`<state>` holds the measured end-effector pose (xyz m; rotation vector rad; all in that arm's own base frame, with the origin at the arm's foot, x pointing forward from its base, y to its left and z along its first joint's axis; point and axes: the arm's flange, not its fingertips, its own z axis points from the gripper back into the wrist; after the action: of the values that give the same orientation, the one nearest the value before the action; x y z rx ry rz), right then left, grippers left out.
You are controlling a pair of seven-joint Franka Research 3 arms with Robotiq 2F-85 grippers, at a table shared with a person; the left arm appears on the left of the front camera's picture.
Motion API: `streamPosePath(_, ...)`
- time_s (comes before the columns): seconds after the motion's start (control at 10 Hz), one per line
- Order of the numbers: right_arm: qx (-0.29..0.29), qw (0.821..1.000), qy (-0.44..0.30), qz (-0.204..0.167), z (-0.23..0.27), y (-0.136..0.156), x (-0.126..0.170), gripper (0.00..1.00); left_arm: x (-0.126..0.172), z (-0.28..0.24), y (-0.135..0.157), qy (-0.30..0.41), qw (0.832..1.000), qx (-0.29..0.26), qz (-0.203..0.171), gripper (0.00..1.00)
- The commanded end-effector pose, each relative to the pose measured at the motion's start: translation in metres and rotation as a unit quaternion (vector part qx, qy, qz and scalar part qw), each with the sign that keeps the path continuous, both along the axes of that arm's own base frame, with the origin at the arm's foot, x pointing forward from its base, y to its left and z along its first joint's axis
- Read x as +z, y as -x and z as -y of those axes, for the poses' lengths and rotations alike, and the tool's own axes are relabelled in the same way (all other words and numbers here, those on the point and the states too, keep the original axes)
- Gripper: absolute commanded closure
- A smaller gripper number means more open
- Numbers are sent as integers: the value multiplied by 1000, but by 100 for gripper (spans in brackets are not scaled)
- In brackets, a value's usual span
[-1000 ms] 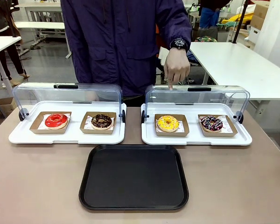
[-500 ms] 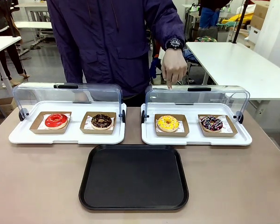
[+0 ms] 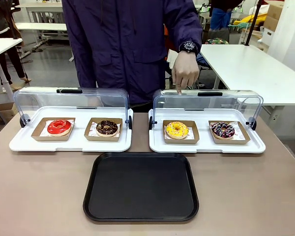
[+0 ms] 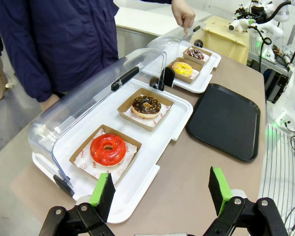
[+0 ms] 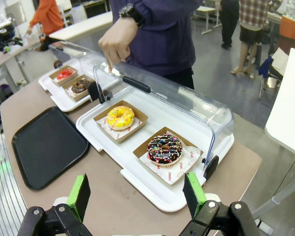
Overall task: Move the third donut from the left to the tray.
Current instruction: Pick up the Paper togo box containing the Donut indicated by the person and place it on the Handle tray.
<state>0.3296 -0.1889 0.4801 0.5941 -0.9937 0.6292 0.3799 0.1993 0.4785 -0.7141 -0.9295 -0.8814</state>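
The third donut [image 3: 177, 130] has yellow icing and sits in a brown cardboard holder on the right white tray, under its raised clear lid; it also shows as a yellow donut [image 5: 119, 117] and, far off, a yellow donut [image 4: 182, 69]. The black tray [image 3: 141, 187] lies flat in front of both white trays, also seen as a black tray [image 4: 227, 119] and a black tray [image 5: 43, 144]. A person's hand [image 3: 185, 73] points a finger down at the lid above the yellow donut. My left gripper [image 4: 161, 191] is open above the table's left end. My right gripper [image 5: 136, 193] is open above the right end.
The left white tray [image 3: 71, 141] holds a red-iced donut [image 3: 59, 127] and a chocolate donut [image 3: 106, 128]. A sprinkled chocolate donut [image 3: 222, 130] sits right of the yellow one. Both clear lids [image 3: 71, 101] stand open toward the person. Bare tabletop surrounds the black tray.
The person's body and pointing hand shifted left, then came back to the right. The finger again rests over the right lid. Donuts, trays and grippers stayed put.
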Motion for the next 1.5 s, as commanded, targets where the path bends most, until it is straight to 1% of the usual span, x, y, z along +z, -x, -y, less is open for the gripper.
streamPosePath(0.0, -5, 1000, 26, -6, 3, -21, 16, 0, 2, -1, -1, 3, 1000, -5, 5, 0)
streamPosePath(0.2, 42, 996, 78, -15, -2, -73, 52, 0, 2, -1, -1, 3, 1000, -5, 5, 0)
streamPosePath(0.4, 97, 988, 120, -10, -27, -115, 85, 0, 2, -1, -1, 3, 1000, -5, 5, 0)
streamPosePath(0.5, 131, 981, 145, -6, -56, -135, 99, 0, 2, -1, -1, 3, 1000, -5, 5, 0)
streamPosePath(0.6, 171, 968, 184, -5, -90, -152, 108, 0, 2, -1, -1, 3, 1000, -5, 5, 0)
streamPosePath(0.8, 238, 941, 239, -7, -168, -176, 115, 0, 2, -1, -1, 3, 1000, -5, 5, 0)
streamPosePath(0.9, 257, 929, 265, -7, -203, -179, 114, 0, 2, -1, -1, 3, 1000, -5, 5, 0)
streamPosePath(1.0, 265, 918, 295, -12, -229, -180, 103, 0, 2, -1, -1, 3, 1000, -5, 5, 0)
streamPosePath(1.2, 269, 903, 335, -21, -274, -166, 86, 0, 2, -1, -1, 3, 1000, -5, 5, 0)
streamPosePath(1.3, 264, 899, 348, -22, -287, -159, 77, 0, 2, -1, -1, 3, 1000, -5, 5, 0)
streamPosePath(1.4, 264, 908, 326, -3, -281, -148, 76, 0, 2, -1, -1, 3, 1000, -5, 5, 0)
